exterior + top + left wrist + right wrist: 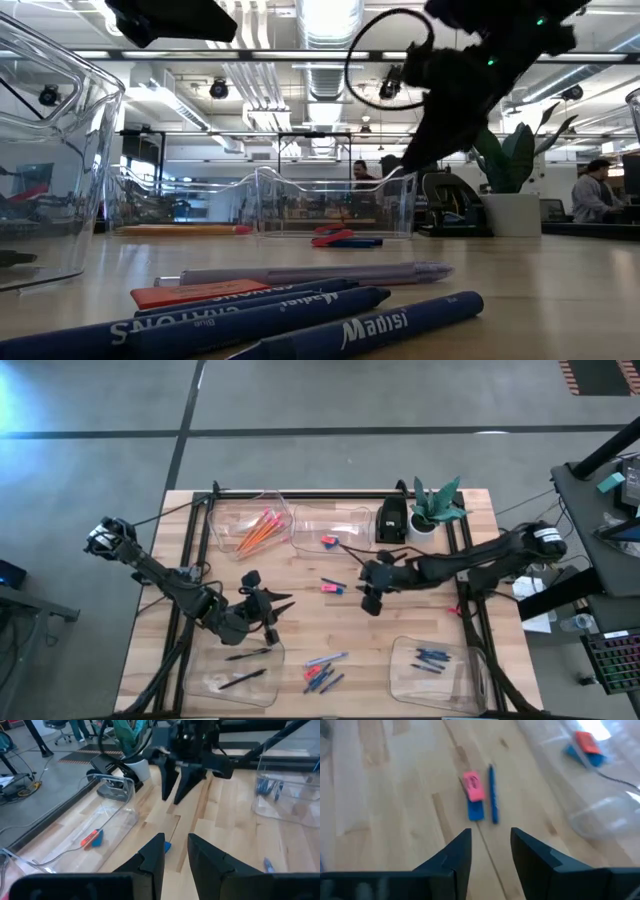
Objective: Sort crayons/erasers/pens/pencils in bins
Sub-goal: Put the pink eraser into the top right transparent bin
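Two dark fingers of the right pincer (490,852) stand open and empty near the small, light pink block eraser (473,786), best pinched across its short sides.

Both arms matte black, jointed links. Left arm (160,575): grey-white base module. Right arm (480,560): white band near elbow, black cable looped alongside. Fingers (455,857) dark, wedge-shaped.

Four bins (243,525), two grippers (270,612)
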